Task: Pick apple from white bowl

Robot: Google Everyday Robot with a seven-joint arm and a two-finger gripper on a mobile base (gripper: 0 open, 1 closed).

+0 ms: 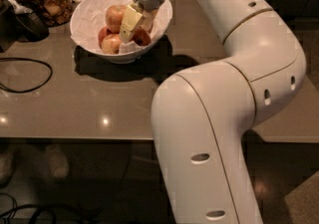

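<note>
Looks like the grasp step. The gripper [132, 28] is down inside the white bowl [117, 57], by the desk's [99, 98] far edge toward the left corner, right beside a dark red apple [141, 37]. Honestly can't tell if it's open or clamped. Next it needs a firm hold, then a straight lift clear of the paper lining [92, 6].

gripper [129, 23] low inside white bowl [117, 57], beside red apple [141, 38]; bowl on table [99, 103]
</note>
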